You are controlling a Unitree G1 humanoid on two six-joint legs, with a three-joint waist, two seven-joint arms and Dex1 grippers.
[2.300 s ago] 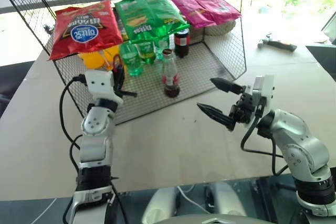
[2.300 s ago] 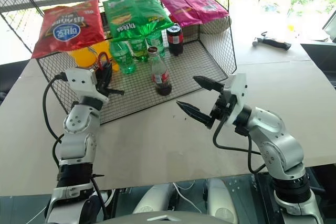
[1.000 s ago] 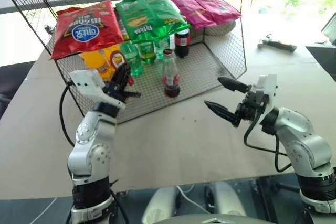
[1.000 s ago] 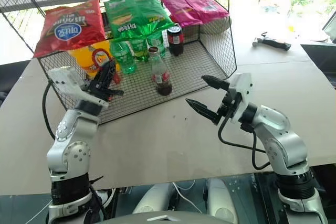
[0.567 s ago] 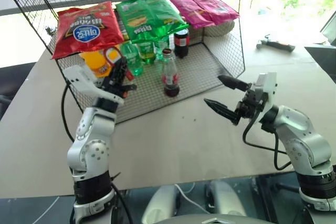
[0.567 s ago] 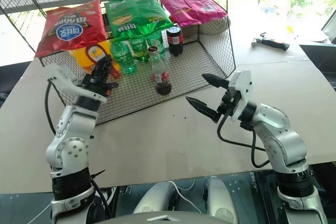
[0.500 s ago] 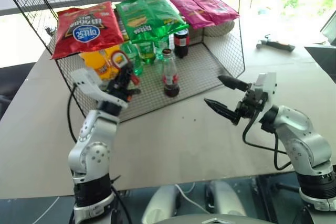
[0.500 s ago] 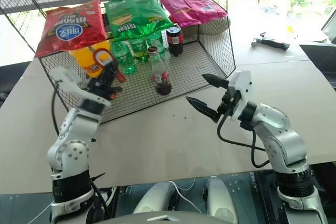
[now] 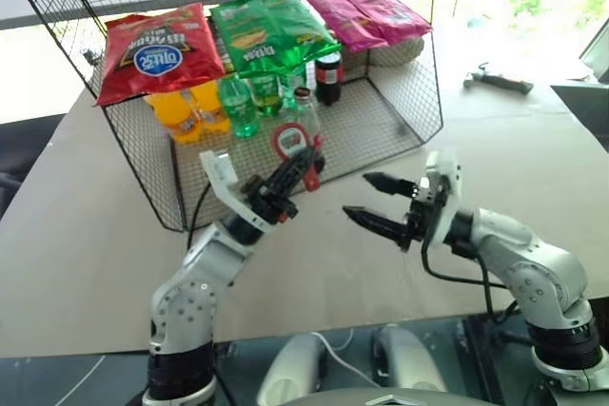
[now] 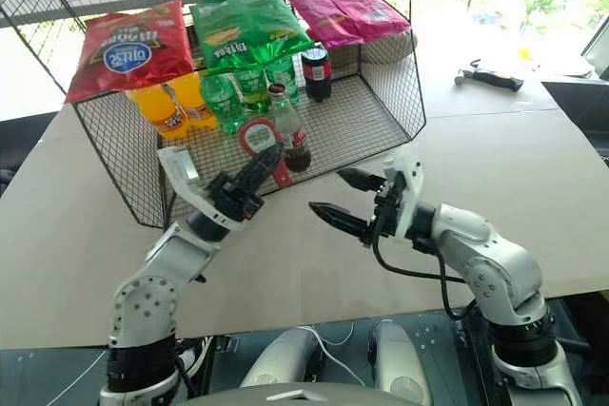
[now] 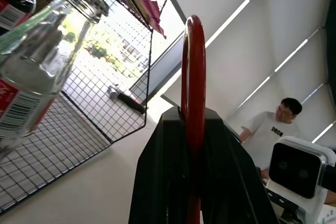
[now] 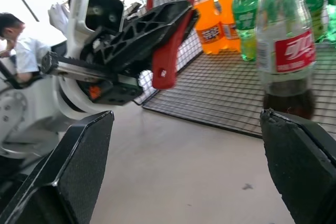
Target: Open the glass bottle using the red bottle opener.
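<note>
Red bottle opener point(image 9: 296, 152) in left gripper point(image 9: 285, 175), ring end up.

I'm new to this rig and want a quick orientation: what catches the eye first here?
The left gripper holds the red bottle opener up in front of the wire rack, jaws shut on it. Just behind it the glass bottle stands on the rack floor, while the right gripper hovers nearby with jaws wide open.
</note>
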